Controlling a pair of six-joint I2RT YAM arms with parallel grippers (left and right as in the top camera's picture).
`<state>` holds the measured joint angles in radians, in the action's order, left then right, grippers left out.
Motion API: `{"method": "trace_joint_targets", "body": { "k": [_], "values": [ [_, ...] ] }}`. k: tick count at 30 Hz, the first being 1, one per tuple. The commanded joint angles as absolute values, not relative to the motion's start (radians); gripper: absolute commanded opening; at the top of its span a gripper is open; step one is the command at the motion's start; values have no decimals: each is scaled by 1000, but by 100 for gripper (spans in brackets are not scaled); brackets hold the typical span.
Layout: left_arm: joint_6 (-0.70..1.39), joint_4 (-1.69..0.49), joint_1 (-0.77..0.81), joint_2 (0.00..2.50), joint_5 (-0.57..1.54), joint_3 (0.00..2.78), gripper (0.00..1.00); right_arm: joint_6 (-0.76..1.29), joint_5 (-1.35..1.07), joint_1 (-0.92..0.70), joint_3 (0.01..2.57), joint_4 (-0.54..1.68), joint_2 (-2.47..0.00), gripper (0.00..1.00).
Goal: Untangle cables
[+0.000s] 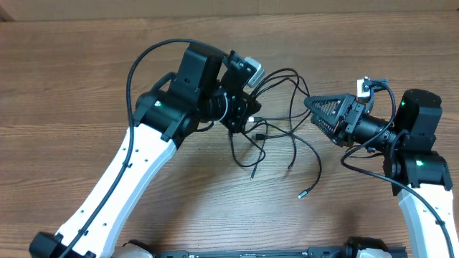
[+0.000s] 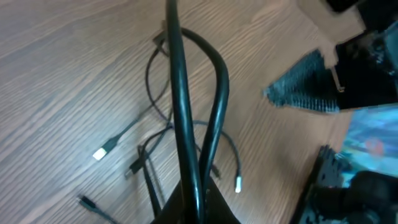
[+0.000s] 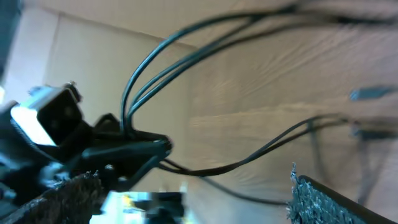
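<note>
Trailing toward the near edge of the table [image 1: 86,72], loose strands of the cables [image 1: 276,136] end in small plugs. The nearest plug [image 1: 303,193] hangs above the wood, apart from the others. Behind them, about the middle of the table, the strands cross and loop over one another in a slack tangle.

Just beyond that, the left gripper [image 1: 249,118] is pinched tight on a couple of strands and holds them up off the wood. The left wrist view shows two cords rising in a tall loop from its closed fingertips [image 2: 171,214] while the rest hang below. Facing it from the right side, the right gripper [image 1: 320,115] has its jaws spread fully wide and holds nothing. It is near the loops that arc toward the far edge, and I cannot tell whether it touches them.

The risk, as I judge it, lies in the right gripper's first grab. The raised cords run close together, so closing on two at once and pulling would draw the knot tighter. A pull on the wrong strand could drag the whole bundle, or slip the thin cords out of the left pinch. The far loops also pass close to the left wrist camera [image 1: 247,68] and could snag there.
</note>
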<state>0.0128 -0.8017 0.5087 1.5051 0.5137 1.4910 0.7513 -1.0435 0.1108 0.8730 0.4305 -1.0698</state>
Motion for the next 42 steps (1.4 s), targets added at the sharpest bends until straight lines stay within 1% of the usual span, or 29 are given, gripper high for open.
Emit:
{"method": "trace_joint_targets", "body": {
  "k": [1,2,3,6,13,14,15,16,20,29,30,32,38,39,40,42],
  "values": [
    [87,-742,516,1541,656,1501,4,1014,-1072,112,886,423,-1057,93],
    [88,-733,523,1545,656,1501,4,1039,-1072,112,886,423,-1057,91],
    [91,-727,533,1549,648,1501,4,1080,-1072,112,886,423,-1057,87],
    [94,-709,566,1550,628,1501,4,1130,-1071,112,886,417,-1057,73],
    [120,-702,649,1550,513,1501,4,1130,-1067,112,886,393,-1057,71],
    [121,-700,661,1551,493,1501,4,1130,-1067,112,886,393,-1057,69],
    [121,-698,670,1551,485,1501,4,1130,-1063,112,886,393,-1057,63],
    [121,-696,675,1551,487,1501,4,1130,-1059,112,886,393,-1057,58],
    [139,-694,686,1551,487,1501,4,1130,-1056,112,886,393,-1057,47],
    [134,-698,722,1551,491,1501,4,1130,-1048,112,886,393,-1057,45],
    [134,-698,733,1551,490,1501,4,1130,-1048,112,886,393,-1057,42],
    [134,-698,743,1551,486,1501,4,1130,-1048,112,886,388,-1057,40],
    [134,-703,747,1551,483,1501,4,1130,-1048,112,886,370,-1057,29],
    [134,-704,747,1551,483,1501,4,1130,-1048,112,886,370,-1057,24],
    [134,-706,747,1551,483,1501,4,1130,-1048,112,886,370,-1057,23],
    [134,-706,747,1551,483,1501,4,1130,-1045,112,886,370,-1057,16]
  ]
}}
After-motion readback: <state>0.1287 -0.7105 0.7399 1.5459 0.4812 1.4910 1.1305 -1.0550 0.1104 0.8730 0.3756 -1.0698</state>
